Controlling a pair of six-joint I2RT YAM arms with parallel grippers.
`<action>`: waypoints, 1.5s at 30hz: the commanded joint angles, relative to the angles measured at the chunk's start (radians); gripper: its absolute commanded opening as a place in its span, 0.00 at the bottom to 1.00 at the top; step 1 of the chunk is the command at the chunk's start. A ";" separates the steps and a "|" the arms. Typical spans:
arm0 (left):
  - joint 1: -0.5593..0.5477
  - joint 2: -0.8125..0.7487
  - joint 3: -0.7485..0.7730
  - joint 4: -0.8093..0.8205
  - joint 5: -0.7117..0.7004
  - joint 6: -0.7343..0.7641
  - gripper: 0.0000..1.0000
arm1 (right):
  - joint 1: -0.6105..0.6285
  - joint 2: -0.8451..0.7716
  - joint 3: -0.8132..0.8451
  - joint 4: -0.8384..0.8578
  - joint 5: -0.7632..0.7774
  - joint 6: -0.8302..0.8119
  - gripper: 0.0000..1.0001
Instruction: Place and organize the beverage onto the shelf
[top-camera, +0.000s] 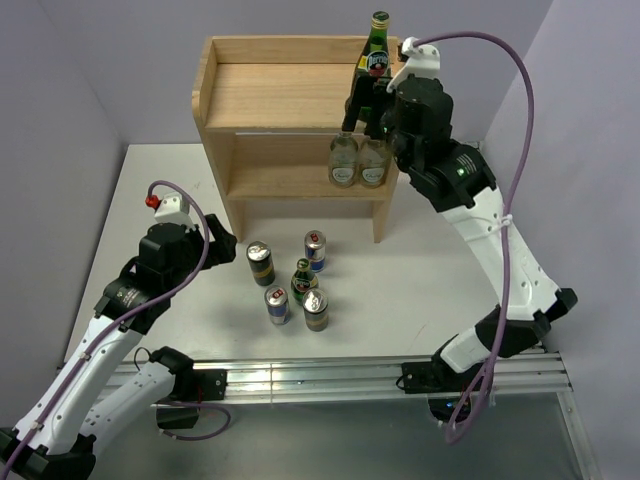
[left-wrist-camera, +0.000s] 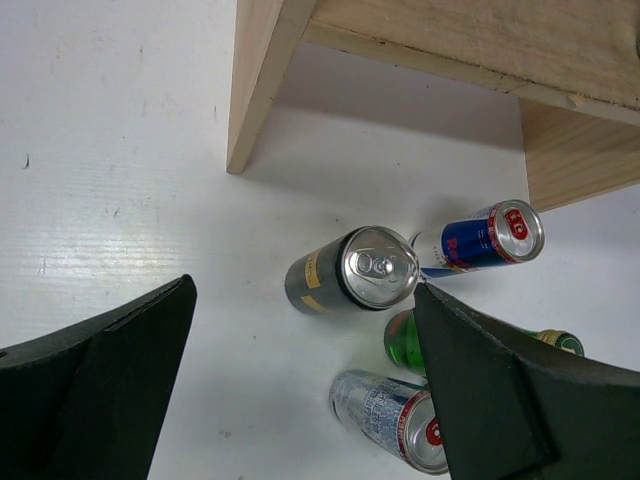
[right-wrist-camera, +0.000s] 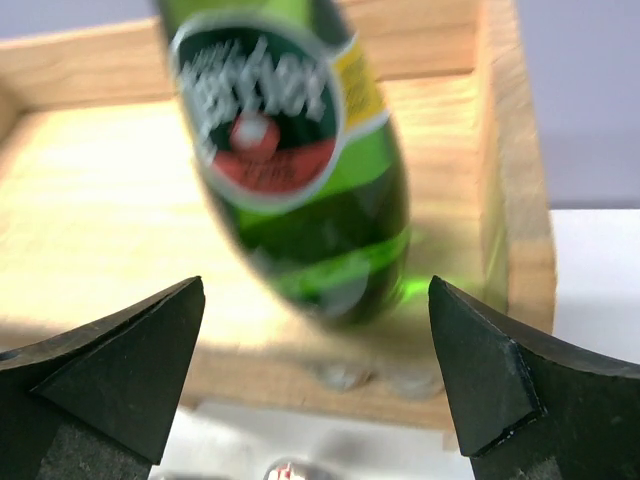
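Top view: the shelf (top-camera: 240, 95) sits at upper centre of frame. On its top tier, far right end, inside the raised rim, a green bottle (top-camera: 377, 45) stands upright. Just below it in the frame is the right gripper (top-camera: 363, 108), at the shelf's front right edge, level with the bottle's lower body.

Right wrist view: green bottle (right-wrist-camera: 300, 150) blurred, filling upper centre. The two fingers (right-wrist-camera: 110, 370) sit at the lower corners, spread wide, with a clear gap on each side of the bottle. Nothing gripped. The blur hides whether the bottle's foot sits flat on the board.

Lower tier, right end: two clear bottles (top-camera: 358, 160) side by side, under the green one.

On the table (top-camera: 420, 280) in front of the shelf, centre of frame, five drinks in a loose cluster, all upright:
- black can (top-camera: 260, 263) at left
- blue can (top-camera: 315, 250) at upper right
- second green bottle (top-camera: 304, 280) in the middle
- second blue can (top-camera: 277, 305) and second black can (top-camera: 316, 308) at the bottom

The left gripper (top-camera: 218, 243) is left of the cluster, near the black can, not touching it. Left wrist view: its fingers are wide apart at the lower corners, holding nothing. Black can beyond them at centre, blue can to its right, second green bottle partly hidden by the finger at lower right
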 joint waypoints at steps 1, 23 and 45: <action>-0.002 0.005 0.005 0.025 -0.017 0.008 0.97 | 0.006 -0.078 -0.054 -0.034 -0.148 0.024 1.00; 0.002 0.036 0.010 0.030 -0.008 0.012 0.98 | 0.679 -0.686 -1.517 0.556 -0.005 0.401 1.00; 0.002 0.062 0.010 0.028 -0.013 0.012 0.97 | 0.713 -0.164 -1.672 1.283 0.206 0.324 0.88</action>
